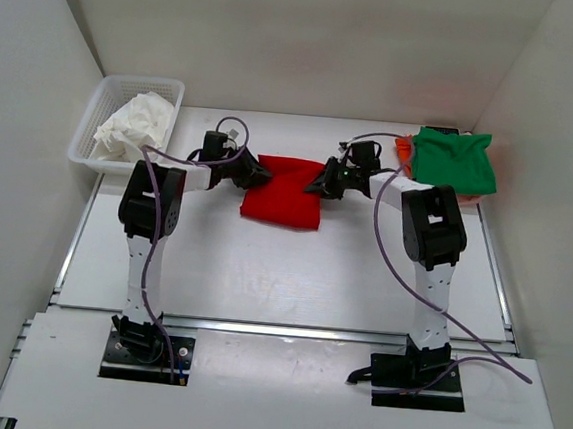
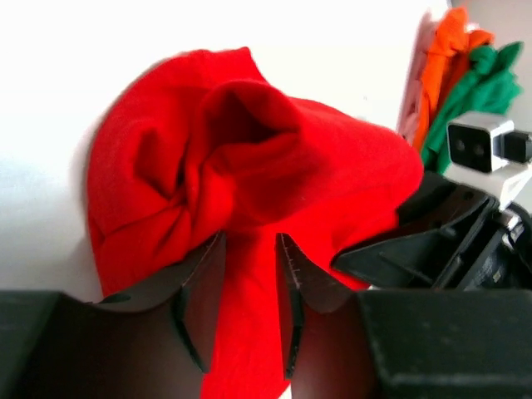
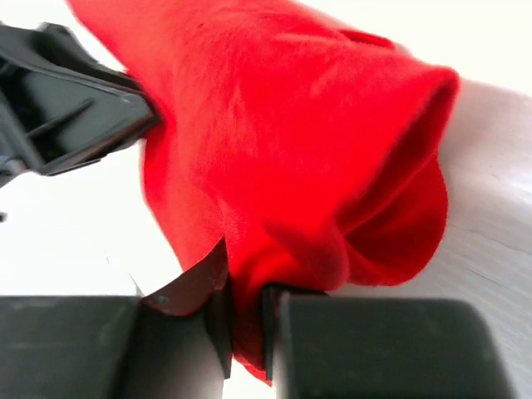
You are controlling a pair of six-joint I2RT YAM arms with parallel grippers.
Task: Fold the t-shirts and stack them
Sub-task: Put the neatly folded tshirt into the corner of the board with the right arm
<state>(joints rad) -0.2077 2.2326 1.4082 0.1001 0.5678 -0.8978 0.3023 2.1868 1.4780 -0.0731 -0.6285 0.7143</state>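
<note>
Starting nearest the arm bases, the table (image 1: 281, 274) lies bare and wide. Mid-table, the left tool (image 2: 249, 249) is opening at the left edge of the red t-shirt (image 1: 283, 202), and the right tool (image 3: 247, 291) is clamped on its right edge, with the cloth bunched between them. Farther back, a green t-shirt (image 1: 455, 161) lies on an orange t-shirt (image 1: 404, 150) near the right wall. A basket (image 1: 127, 85) holding white cloth (image 1: 131, 129) sits at the far left corner.
</note>
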